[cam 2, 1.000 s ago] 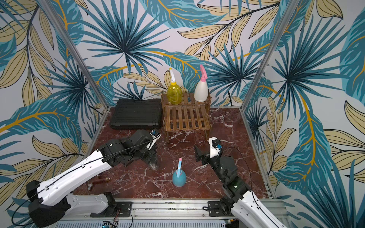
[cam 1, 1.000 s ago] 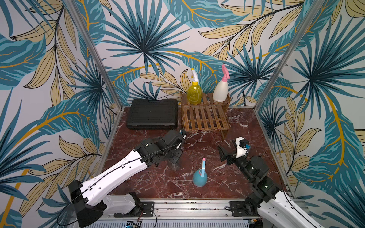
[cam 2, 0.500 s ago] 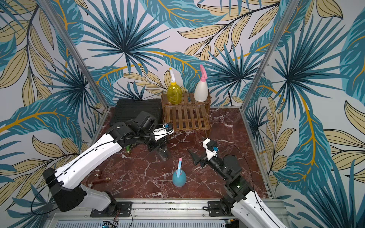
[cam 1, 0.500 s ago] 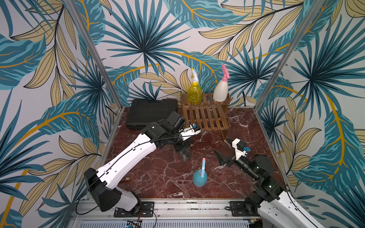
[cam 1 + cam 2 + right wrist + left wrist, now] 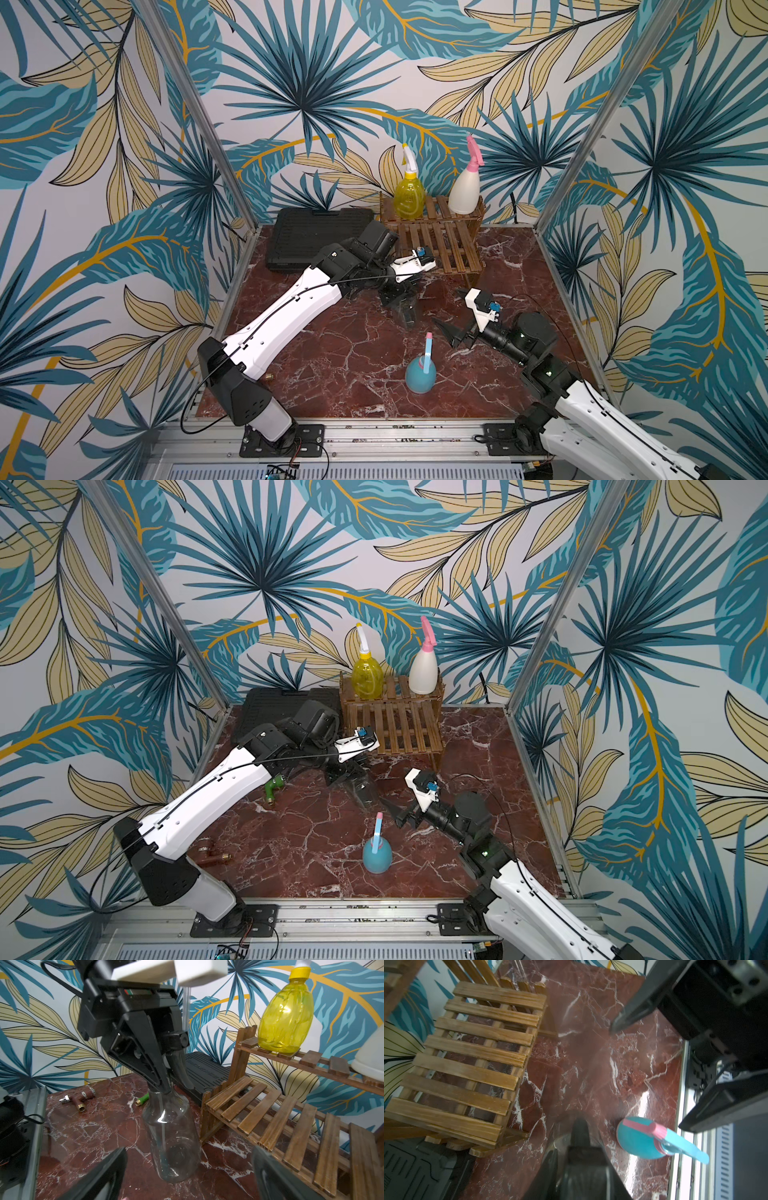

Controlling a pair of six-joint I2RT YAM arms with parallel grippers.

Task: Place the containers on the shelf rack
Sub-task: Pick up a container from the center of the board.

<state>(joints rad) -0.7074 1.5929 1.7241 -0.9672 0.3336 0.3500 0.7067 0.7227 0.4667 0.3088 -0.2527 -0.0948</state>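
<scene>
Left end effector [image 5: 163,1086] clamps the smoky clear bottle [image 5: 172,1136] by the neck; right end effector [image 5: 448,311] wide, empty. We judge: lift upright, seat flat on the shelf rack [image 5: 259,1113] alongside.

robot test booth: leaf-print walls [image 5: 291,83], aluminium frame rail [image 5: 395,434], marble tabletop [image 5: 353,353].

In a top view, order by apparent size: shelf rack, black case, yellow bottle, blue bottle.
1. shelf rack and black case: about alike, case partly hidden
2. yellow bottle
3. blue bottle: slightly smaller
</scene>
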